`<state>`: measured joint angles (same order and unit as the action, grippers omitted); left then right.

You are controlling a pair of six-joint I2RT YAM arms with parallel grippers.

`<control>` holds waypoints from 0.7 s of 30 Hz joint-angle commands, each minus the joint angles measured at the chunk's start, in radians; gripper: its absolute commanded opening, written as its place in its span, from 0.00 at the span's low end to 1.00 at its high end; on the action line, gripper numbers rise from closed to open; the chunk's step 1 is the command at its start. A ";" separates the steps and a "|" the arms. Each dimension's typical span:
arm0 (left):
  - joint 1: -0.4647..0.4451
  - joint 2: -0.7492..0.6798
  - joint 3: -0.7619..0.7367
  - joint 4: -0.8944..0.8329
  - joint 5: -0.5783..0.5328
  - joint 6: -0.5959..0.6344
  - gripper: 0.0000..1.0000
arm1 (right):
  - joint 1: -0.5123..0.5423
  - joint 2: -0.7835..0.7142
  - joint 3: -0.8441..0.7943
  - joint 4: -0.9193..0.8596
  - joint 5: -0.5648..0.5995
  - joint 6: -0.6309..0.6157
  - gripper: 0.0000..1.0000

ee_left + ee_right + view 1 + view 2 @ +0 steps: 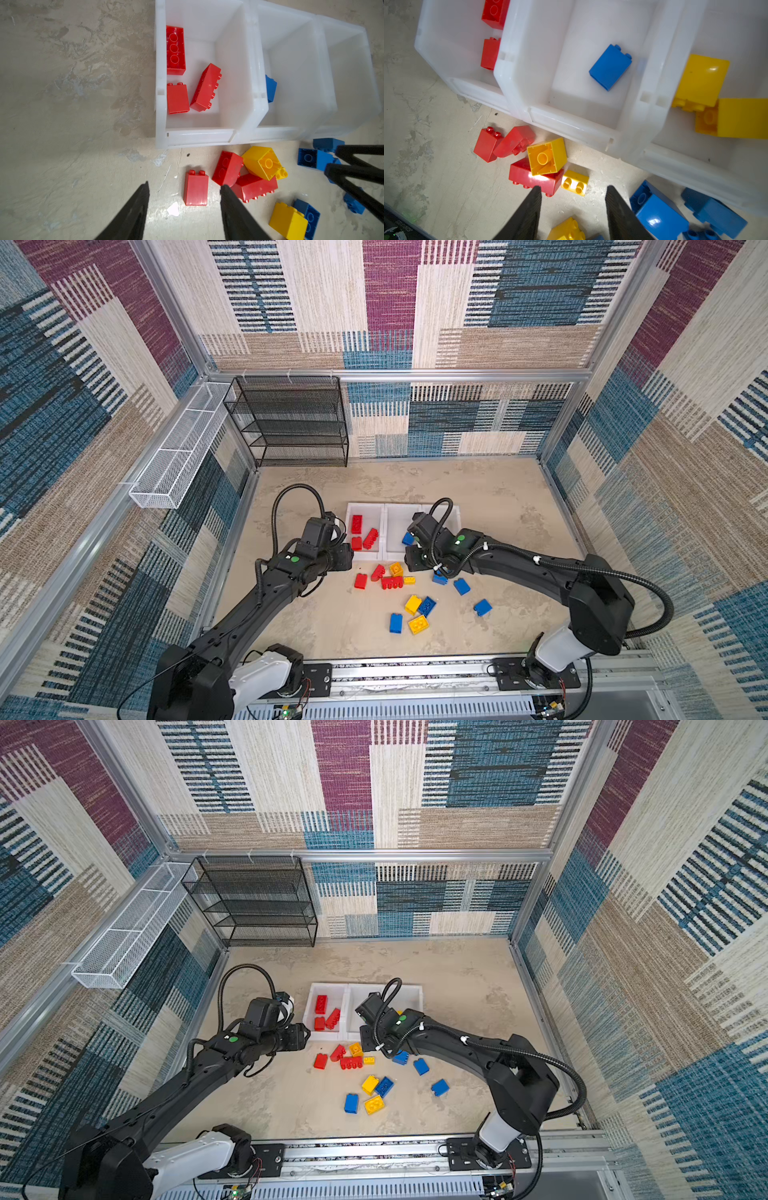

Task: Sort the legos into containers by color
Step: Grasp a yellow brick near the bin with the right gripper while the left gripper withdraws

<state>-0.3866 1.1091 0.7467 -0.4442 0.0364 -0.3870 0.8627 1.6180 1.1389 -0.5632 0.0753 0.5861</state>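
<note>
Three joined white containers stand mid-table. The left one holds three red legos, the middle one a blue lego, and the right one yellow legos. Loose legos lie in front of them: a red brick, a red and yellow cluster, and blue and yellow bricks nearer me. My left gripper hangs open above the single red brick, holding nothing. My right gripper is open and empty over the small yellow brick, beside blue bricks.
A black mesh shelf rack stands at the back left, and a long white wire basket hangs on the left wall. The two grippers are close together in front of the containers; the right gripper's fingers show in the left wrist view.
</note>
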 commanded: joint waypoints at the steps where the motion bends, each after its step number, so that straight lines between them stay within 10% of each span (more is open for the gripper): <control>1: 0.000 -0.028 -0.030 0.021 0.012 -0.038 0.58 | 0.021 0.045 0.035 0.019 0.000 0.008 0.53; 21: -0.001 -0.118 -0.111 0.025 0.033 -0.086 0.58 | 0.062 0.240 0.151 -0.003 0.000 -0.020 0.52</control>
<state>-0.3866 0.9939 0.6384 -0.4370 0.0582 -0.4503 0.9222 1.8462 1.2785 -0.5720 0.0719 0.5743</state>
